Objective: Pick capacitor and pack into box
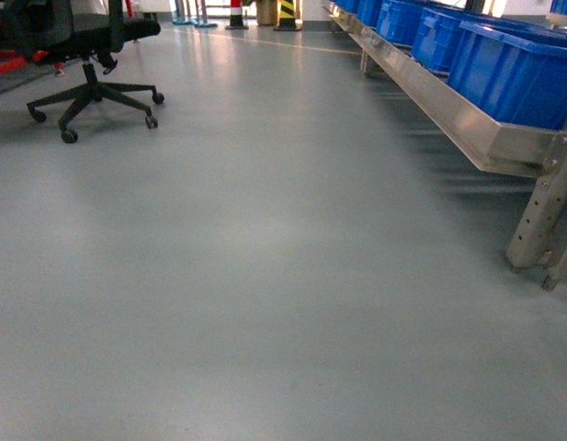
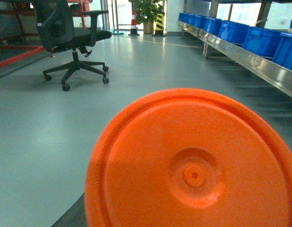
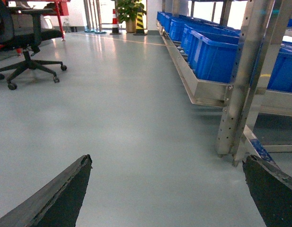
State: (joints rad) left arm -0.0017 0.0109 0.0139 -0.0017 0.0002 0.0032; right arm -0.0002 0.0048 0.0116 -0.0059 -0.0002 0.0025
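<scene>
Right gripper (image 3: 167, 198): fingers (image 3: 60, 198) spread wide, nothing between them, grey floor (image 3: 136, 118) below. Left gripper: fingers part open on an orange disc (image 2: 193, 165), one partly visible; the disc fills most of the left wrist view, close to the lens. The disc is most likely the capacitor; no box in any view. Head view shows bare floor, an office chair (image 1: 81, 55) far left, and blue bins (image 1: 513, 64) on a steel rack (image 1: 448, 110) along the right. Striped bollard (image 1: 287, 14) at the far end.
</scene>
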